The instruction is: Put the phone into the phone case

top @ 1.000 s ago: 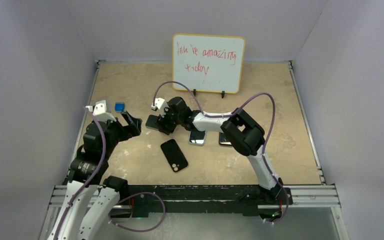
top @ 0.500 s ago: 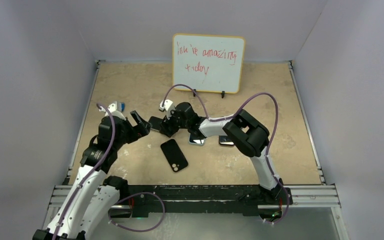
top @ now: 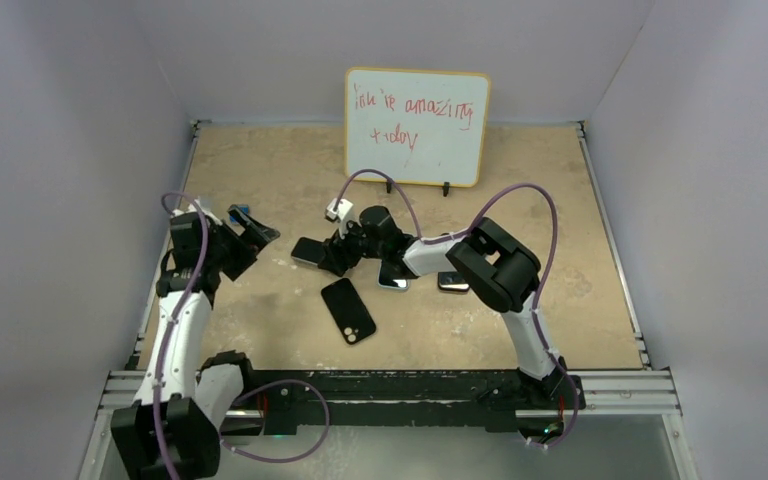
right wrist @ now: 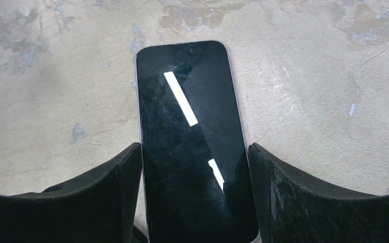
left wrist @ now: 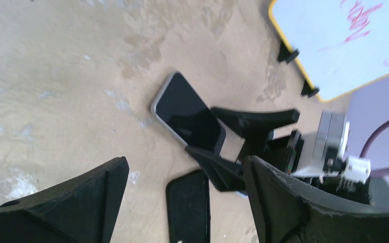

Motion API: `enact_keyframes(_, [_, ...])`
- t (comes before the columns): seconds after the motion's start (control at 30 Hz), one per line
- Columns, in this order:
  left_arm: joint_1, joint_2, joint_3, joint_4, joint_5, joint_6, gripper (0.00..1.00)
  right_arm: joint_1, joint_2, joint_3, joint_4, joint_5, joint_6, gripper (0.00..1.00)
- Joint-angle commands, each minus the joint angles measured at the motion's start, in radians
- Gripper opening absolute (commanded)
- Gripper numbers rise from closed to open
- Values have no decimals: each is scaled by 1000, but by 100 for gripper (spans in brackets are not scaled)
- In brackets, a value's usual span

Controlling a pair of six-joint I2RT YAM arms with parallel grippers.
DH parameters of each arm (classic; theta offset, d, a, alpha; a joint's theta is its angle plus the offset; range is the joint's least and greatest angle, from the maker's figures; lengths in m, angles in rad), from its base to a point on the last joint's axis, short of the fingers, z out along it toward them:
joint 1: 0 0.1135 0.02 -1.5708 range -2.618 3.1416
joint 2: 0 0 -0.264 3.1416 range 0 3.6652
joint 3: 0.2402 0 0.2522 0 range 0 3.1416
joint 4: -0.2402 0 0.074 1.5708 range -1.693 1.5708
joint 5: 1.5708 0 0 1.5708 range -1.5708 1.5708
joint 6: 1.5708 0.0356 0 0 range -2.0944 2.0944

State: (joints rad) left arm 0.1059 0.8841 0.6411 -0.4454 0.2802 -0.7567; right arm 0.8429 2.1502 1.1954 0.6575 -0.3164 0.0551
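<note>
The phone [right wrist: 190, 131], with a black screen and a thin pale rim, lies flat on the table [top: 260, 300]. It also shows in the top view [top: 307, 250] and the left wrist view [left wrist: 185, 115]. My right gripper [right wrist: 195, 152] [top: 332, 252] straddles its near end with a finger pressed on each long edge. My left gripper [top: 253, 238] [left wrist: 185, 202] hangs open to the left of the phone, holding nothing. No clear light blue phone case shows. A dark slab with a pale bluish rim [top: 393, 278] lies partly under the right arm, and I cannot tell what it is.
A black slab with a corner camera square [top: 348, 310] [left wrist: 188, 207] lies in front of the phone. Another dark phone [top: 450, 283] sits by the right arm's elbow. A small blue cube [top: 240, 212] is beside the left gripper. A whiteboard [top: 417, 125] stands at the back.
The left arm has swung back to the left, away from the phone, with its gripper still open. The right gripper has stayed low over the phone's end.
</note>
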Motion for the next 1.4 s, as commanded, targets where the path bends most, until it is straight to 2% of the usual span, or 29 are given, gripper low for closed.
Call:
enact_keyframes(0.0, [135,86,-53,220,279,-3,85,-7,-45,-12,39,-90,42,31])
enact_keyframes(0.13, [141,208,-77,300,313,-7,83,-5,-57,-36,63,-101,45,30])
enact_keyframes(0.4, [140,366,-219,566,353,-91,82,-7,-43,-22,45,-120,48,30])
enact_keyframes(0.53, [138,464,-239,705,393,-142,79,-7,-43,-27,42,-123,45,29])
enact_keyframes(0.67, [137,521,-254,768,390,-152,77,-7,-29,-17,34,-136,46,29])
enact_keyframes(0.93, [136,626,-288,879,408,-164,64,-7,-14,-7,34,-165,47,29])
enact_keyframes(1.1, [137,640,-306,948,453,-205,42,-8,-13,-2,13,-173,26,30])
enact_keyframes(1.13, [137,631,-309,947,460,-211,35,-8,-14,-2,11,-176,26,30])
enact_keyframes(1.17, [137,620,-311,946,467,-217,22,-7,-15,3,5,-174,23,31])
enact_keyframes(1.2, [137,603,-316,942,470,-225,15,-7,-17,9,-5,-169,24,32])
enact_keyframes(1.3, [137,552,-329,953,486,-258,0,-9,-34,44,-73,-139,33,44])
enact_keyframes(1.37, [137,527,-335,976,504,-294,0,-9,-68,50,-112,-91,51,53])
